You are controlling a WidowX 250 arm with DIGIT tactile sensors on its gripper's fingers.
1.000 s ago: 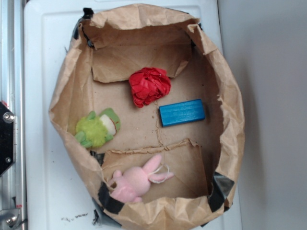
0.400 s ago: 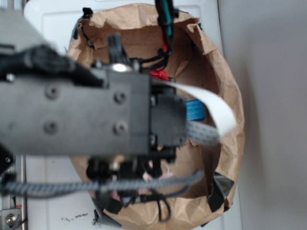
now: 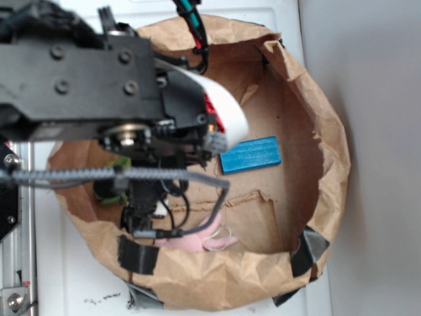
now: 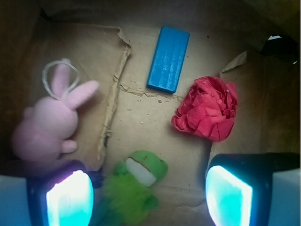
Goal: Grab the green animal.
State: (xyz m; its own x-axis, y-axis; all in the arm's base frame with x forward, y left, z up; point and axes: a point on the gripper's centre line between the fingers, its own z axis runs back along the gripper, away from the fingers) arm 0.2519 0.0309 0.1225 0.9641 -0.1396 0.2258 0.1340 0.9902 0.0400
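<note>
The green animal [image 4: 136, 186] is a fuzzy lime plush with a white-and-red patch, lying on the brown paper floor. In the wrist view it sits low between my gripper's [image 4: 149, 200] two fingers, closer to the left pad [image 4: 70, 200] than to the right pad [image 4: 228, 195]. The jaws stand wide apart, touching nothing. In the exterior view the arm hides most of the toy; only a green sliver [image 3: 117, 162] shows beside the gripper [image 3: 146, 207].
A pink plush bunny [image 4: 47, 125] lies just ahead of the left finger. A blue block [image 4: 168, 59] and a red ruffled paper ball [image 4: 209, 108] lie farther ahead. The crumpled paper bag wall [image 3: 329, 164] rings everything.
The arm has swung in over the bag, which was uncovered a second ago. It now covers the green animal and the red ball. The bag's rim looks pushed out of shape.
</note>
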